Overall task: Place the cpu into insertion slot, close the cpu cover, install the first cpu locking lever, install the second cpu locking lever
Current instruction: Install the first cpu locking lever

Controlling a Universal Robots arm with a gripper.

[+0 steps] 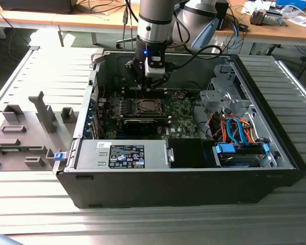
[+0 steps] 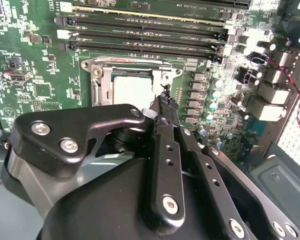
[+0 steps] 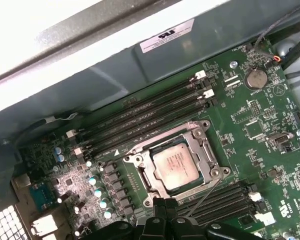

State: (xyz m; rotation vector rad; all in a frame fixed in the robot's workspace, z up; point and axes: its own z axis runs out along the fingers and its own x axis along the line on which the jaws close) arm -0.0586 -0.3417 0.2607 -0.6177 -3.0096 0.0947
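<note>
Inside the computer case (image 1: 168, 186), at the insertion slot (image 3: 216, 174) | cpu (image 3: 176, 162) seated beneath closed cpu cover (image 3: 194, 142) | pincer (image 3: 162, 204) clenched, tips together beside wire locking lever (image 3: 205, 196) | judgement: push lever steadily, tips off chip.

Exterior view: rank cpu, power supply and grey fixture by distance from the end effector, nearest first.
1. cpu: just under the end effector.
2. power supply: inside the case, along its near wall.
3. grey fixture: outside the case, far on the exterior view's left.
</note>
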